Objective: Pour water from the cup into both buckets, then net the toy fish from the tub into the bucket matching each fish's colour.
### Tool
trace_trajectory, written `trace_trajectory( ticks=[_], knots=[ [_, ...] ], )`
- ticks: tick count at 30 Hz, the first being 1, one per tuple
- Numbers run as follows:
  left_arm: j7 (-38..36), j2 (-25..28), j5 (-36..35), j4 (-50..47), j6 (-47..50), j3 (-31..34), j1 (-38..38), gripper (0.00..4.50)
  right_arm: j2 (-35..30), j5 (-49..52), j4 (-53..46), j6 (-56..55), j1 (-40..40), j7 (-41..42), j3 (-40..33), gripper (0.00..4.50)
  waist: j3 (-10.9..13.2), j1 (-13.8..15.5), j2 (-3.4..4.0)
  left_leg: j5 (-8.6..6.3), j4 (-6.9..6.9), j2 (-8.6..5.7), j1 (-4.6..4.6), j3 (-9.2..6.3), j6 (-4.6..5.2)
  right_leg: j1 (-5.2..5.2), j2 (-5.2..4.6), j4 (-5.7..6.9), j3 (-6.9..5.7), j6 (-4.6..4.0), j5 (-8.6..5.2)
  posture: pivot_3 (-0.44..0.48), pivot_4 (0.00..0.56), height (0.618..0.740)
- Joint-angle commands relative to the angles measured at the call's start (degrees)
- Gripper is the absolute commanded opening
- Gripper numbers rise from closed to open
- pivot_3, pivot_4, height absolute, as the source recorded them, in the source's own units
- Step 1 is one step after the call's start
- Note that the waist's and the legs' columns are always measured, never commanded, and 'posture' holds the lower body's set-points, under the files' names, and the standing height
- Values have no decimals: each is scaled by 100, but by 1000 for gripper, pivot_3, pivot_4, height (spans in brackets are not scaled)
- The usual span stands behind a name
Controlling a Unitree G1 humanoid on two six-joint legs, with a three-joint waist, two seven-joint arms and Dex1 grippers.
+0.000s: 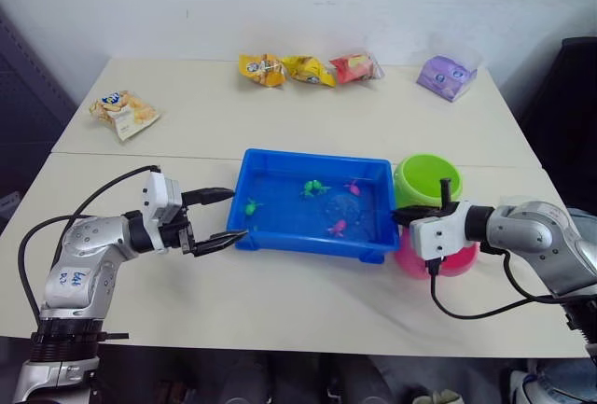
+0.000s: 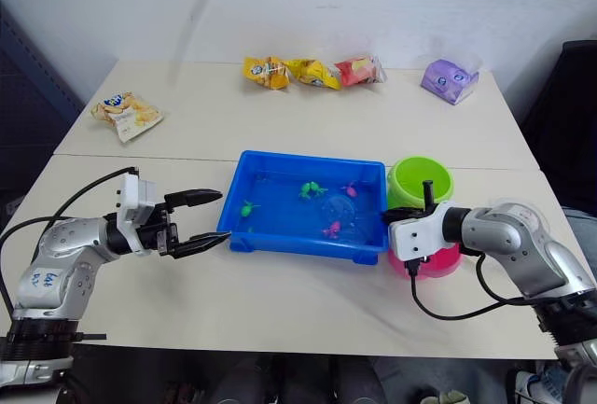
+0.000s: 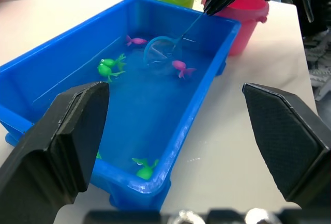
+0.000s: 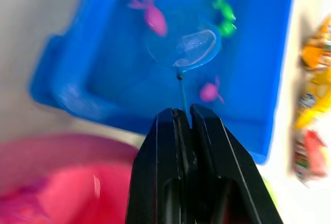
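A pale table (image 1: 280, 124) against a white wall holds one blue tub (image 1: 280, 236) between the spread left tool (image 1: 227, 215) and the right tool (image 1: 403, 215), pinching one net (image 3: 158, 48); several fish, two buckets.

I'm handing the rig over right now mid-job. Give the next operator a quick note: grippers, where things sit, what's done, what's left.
Right gripper: shut on the net handle, hoop dipped in the tub among the fish.
Left gripper: open, holding nothing, beside the tub's left end.
Fish in the tub: several green fish and two pink fish. None netted yet.
Green bucket and pink bucket stand by the tub's right end, pink nearer the robot.
Left to do: net each fish into the bucket of its colour. Whether the buckets hold water or fish, I cannot tell.
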Motion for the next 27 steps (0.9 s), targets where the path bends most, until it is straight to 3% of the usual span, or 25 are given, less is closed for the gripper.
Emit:
trace_trajectory(
  ticks=[1, 17, 23, 27],
  knots=[
    [-113, 119, -130, -204, 75, 25, -100, 4441, -19, 231, -283, 320, 15, 336, -42, 0, 0, -1, 0, 0, 0, 0, 0, 0, 0, 0, 0, 0, 0, 0, 0, 0, 150, 740],
    [-129, 153, -135, -226, 349, -1, -371, 4441, 211, 2398, -1312, 3414, 284, 911, -989, 0, 0, -4, 0, -1, 0, 0, -2, -5, 2, 1, -2, -2, -4, 0, 0, 0, 150, 740],
    [-179, 60, -115, -125, 304, -121, -488, 4441, 147, 3028, -1571, 4271, 381, 851, -1643, 0, 0, 27, 1, -2, 0, 0, -3, -5, 3, 0, -3, -4, -4, 0, 0, 0, 150, 740],
    [-260, -33, -119, -38, 290, -206, -589, 4441, 38, 3392, -2031, 4546, 880, 841, -2389, 0, 0, 42, 1, -3, -6, 0, -4, -6, 2, 0, -2, -9, -5, 0, 0, 0, 150, 740]
  ],
)
